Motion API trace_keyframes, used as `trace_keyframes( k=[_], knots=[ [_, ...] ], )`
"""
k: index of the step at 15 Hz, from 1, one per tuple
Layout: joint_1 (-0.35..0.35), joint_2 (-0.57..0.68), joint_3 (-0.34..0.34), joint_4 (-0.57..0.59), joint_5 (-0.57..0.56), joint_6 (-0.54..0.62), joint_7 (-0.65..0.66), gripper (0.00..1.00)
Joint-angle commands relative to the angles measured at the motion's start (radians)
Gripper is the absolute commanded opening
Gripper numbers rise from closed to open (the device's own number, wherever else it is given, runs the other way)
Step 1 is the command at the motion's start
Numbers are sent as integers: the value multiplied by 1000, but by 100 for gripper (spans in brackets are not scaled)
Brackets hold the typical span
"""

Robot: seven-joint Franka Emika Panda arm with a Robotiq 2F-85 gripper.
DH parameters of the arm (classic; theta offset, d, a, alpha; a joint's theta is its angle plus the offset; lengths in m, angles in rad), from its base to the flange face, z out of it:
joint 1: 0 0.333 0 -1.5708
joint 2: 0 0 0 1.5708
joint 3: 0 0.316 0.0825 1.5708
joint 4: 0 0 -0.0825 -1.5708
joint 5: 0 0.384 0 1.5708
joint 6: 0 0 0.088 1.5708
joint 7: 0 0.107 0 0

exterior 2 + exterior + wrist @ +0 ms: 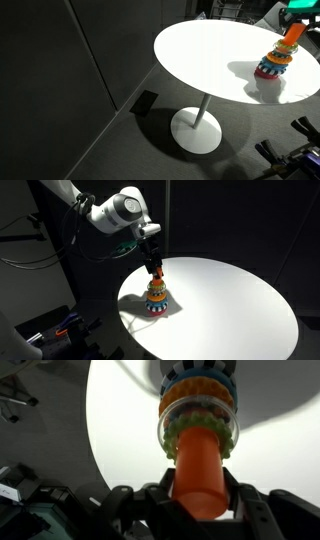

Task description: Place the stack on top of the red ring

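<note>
Orange peg tip (pixel 198 460) pinched in my gripper (pixel 198 495), stack (pixel 156 293) standing near the table (pixel 230 300) edge; I can spot the red ring at the stack's base.

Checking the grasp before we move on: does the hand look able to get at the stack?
Probably yes: the hand is right over the stack, seemingly closed on its orange tip, with nothing between them.
</note>
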Motion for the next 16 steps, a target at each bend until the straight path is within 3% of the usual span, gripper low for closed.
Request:
trace_keyframes(
  k=[1, 5, 9, 16],
  knots=[
    [4, 6, -4, 21, -5, -7, 17, 73],
    [5, -6, -2, 16, 11, -11, -2, 100],
    [4, -22, 0, 9, 74, -18, -64, 100],
    [5, -38, 4, 13, 304, -26, -293, 100]
  ],
)
